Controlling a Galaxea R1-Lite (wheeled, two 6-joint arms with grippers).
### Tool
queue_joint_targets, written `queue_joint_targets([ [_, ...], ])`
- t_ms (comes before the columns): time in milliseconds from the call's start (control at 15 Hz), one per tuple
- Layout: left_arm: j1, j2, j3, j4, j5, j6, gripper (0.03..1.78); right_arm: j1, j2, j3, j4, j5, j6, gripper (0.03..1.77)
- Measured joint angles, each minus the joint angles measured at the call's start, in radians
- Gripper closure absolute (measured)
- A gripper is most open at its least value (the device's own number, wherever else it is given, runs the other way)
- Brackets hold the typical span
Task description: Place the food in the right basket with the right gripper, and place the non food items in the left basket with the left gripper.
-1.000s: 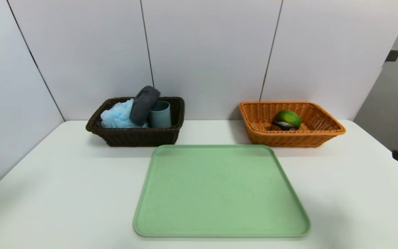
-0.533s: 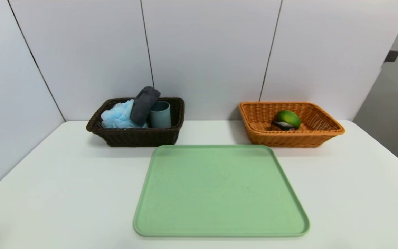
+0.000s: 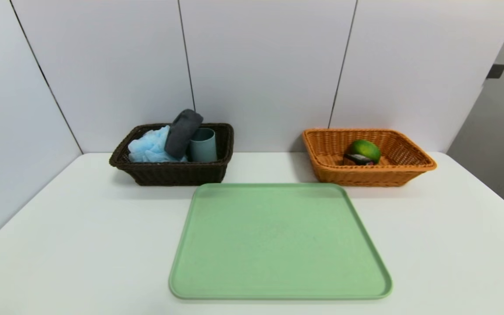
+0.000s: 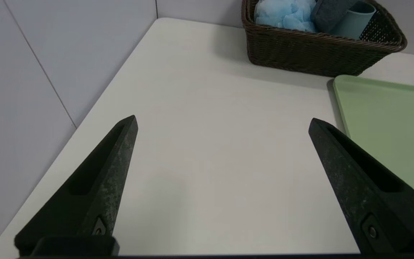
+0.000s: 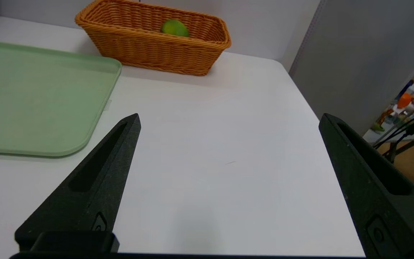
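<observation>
The dark brown left basket point(image 3: 173, 173) at the back left holds the light-blue bath puff point(image 3: 149, 148), the dark grey towel point(image 3: 182, 131) and the teal cup point(image 3: 203, 144). The orange right basket point(image 3: 365, 175) at the back right holds the green fruit point(image 3: 365, 150) and the small black box point(image 3: 358, 159). Neither arm shows in the head view. My left gripper point(image 4: 223, 120) hangs open over bare table, near the table's left front, with the brown basket point(image 4: 318, 54) far ahead. My right gripper point(image 5: 228, 118) is open over bare table at the right front, with the orange basket point(image 5: 156, 54) ahead.
A light-green tray point(image 3: 278, 240) lies bare in the middle of the white table point(image 3: 81, 227). Grey wall panels stand behind and to the left. The table's right edge point(image 5: 300, 93) drops off beside the right gripper, with floor clutter beyond.
A dark tip at the far left of the head view one second ago has left the view. The baskets, their contents and the tray have not moved.
</observation>
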Motion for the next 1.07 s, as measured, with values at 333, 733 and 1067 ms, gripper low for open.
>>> queue_joint_targets([
  [333, 0.001, -0.023, 0.246, -0.365, 0.036, 0.156, 0.12, 0.002, -0.07, 0.099, -0.109, 0.008, -0.032, 0.09],
  [733, 0.001, -0.026, 0.473, -0.566, -0.031, 0.185, 0.12, 0.002, -0.077, 0.261, -0.362, 0.013, -0.062, 0.09],
  [1067, 0.044, -0.101, 0.474, -0.324, -0.177, 0.197, 0.12, 0.002, -0.077, 0.281, -0.274, 0.057, -0.053, 0.09],
])
